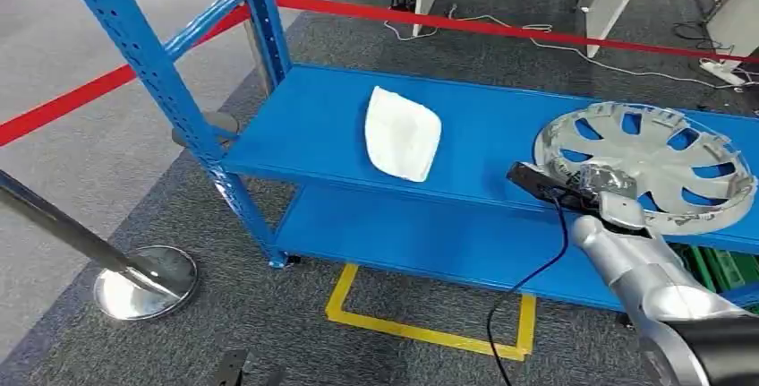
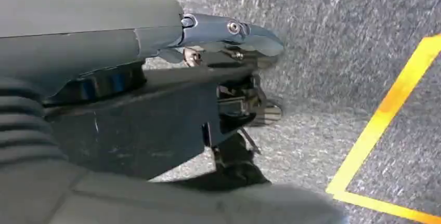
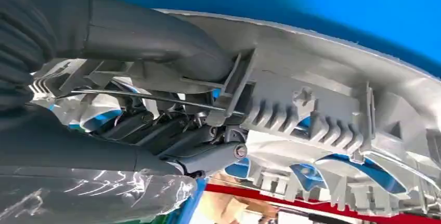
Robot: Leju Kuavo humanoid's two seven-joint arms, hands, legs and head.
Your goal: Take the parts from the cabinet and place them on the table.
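A silver wheel cover [image 1: 644, 158] lies on the blue cabinet shelf [image 1: 313, 117] at the right. My right hand [image 1: 595, 191] is at its near rim and grips it. In the right wrist view the thumb [image 3: 156, 37] presses on the ribbed rim of the wheel cover [image 3: 322, 109], with the darker fingers [image 3: 156, 130] curled in on its other side. A white bagged part [image 1: 403, 132] lies further left on the same shelf, untouched. My left hand [image 2: 156, 42] hangs over the grey carpet and holds nothing.
The blue upright [image 1: 152, 64] stands at the cabinet's left corner, above a lower shelf [image 1: 430, 234]. A chrome stanchion base [image 1: 143, 280] is on the floor to the left, and red barrier tape [image 1: 501, 26] runs behind. Yellow floor tape [image 1: 421, 330] lies below. A black cable [image 1: 537, 270] hangs from my right wrist.
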